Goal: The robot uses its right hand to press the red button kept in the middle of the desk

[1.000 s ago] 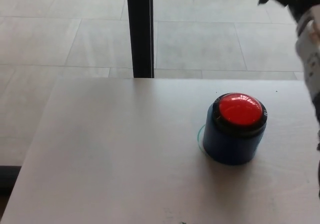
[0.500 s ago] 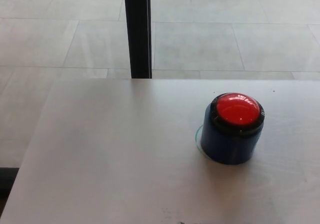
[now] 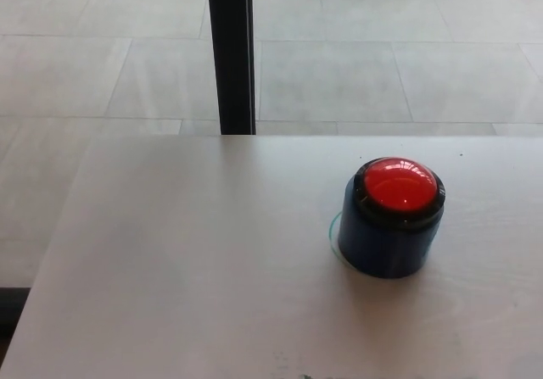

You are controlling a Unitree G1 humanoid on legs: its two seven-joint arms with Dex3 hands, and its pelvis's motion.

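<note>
Pale grey floor tiles (image 3: 339, 65) are filling the background beyond the far edge of the counter (image 3: 187, 260), and a black upright post (image 3: 231, 52) is standing behind that edge, left of centre. On the light wood-grain counter, the red button (image 3: 401, 184) is sitting right of centre, its glossy dome catching light inside a black ring on top of a dark blue round housing (image 3: 383, 242). A thin greenish line drawn on the counter is curving around the housing's left base. Neither hand is showing in the head view, so whether either one is released or clenched cannot be told, and nothing is touching the button.
</note>
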